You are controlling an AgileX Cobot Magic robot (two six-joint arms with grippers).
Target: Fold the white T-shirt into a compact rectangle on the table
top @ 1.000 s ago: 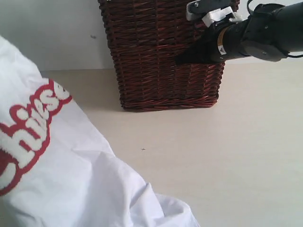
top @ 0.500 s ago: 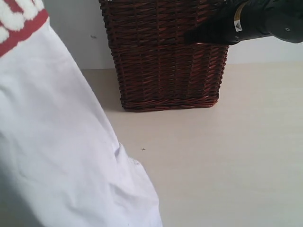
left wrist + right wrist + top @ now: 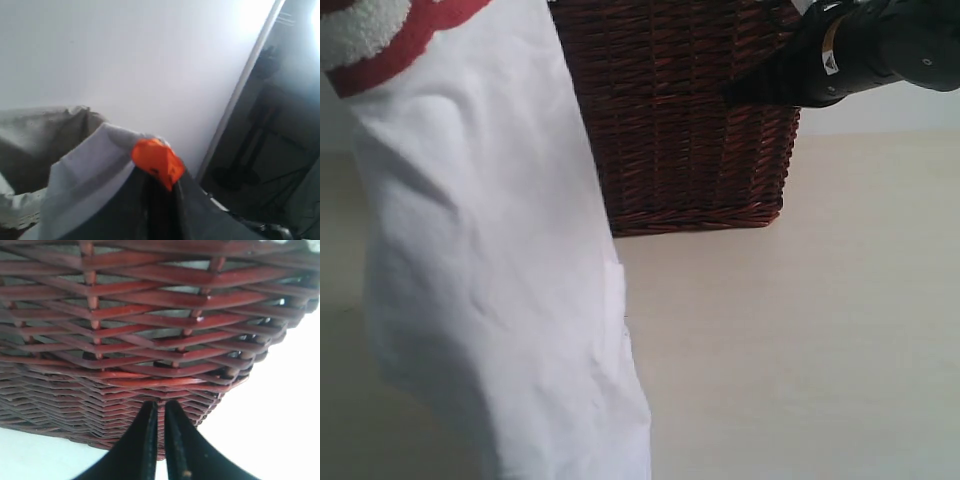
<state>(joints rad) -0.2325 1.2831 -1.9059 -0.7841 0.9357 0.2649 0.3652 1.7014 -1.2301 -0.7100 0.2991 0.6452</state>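
The white T-shirt (image 3: pixel 490 280) hangs in a long drape at the left of the exterior view. Its red lettering (image 3: pixel 410 30) sits at the top edge, and its lower end runs out of the picture's bottom. In the left wrist view my left gripper (image 3: pixel 160 175) is shut on the shirt's collar (image 3: pixel 85 170), with the orange tag (image 3: pixel 156 159) right at its dark tips. My right gripper (image 3: pixel 161 405) is shut on nothing, its tips close to the wicker. In the exterior view the right gripper (image 3: pixel 735 95) hovers before the basket's upper right. The pale table (image 3: pixel 800 340) lies bare on the right.
A dark red wicker basket (image 3: pixel 680 120) stands at the back of the table, its left edge covered by the hanging shirt. Its grey lace-trimmed liner (image 3: pixel 40 140) shows in the left wrist view. A white wall rises behind.
The shirt has been lifted higher and swung right, now hiding the basket's left side; its lettering rose to the top edge. The right arm shifted slightly up and right.
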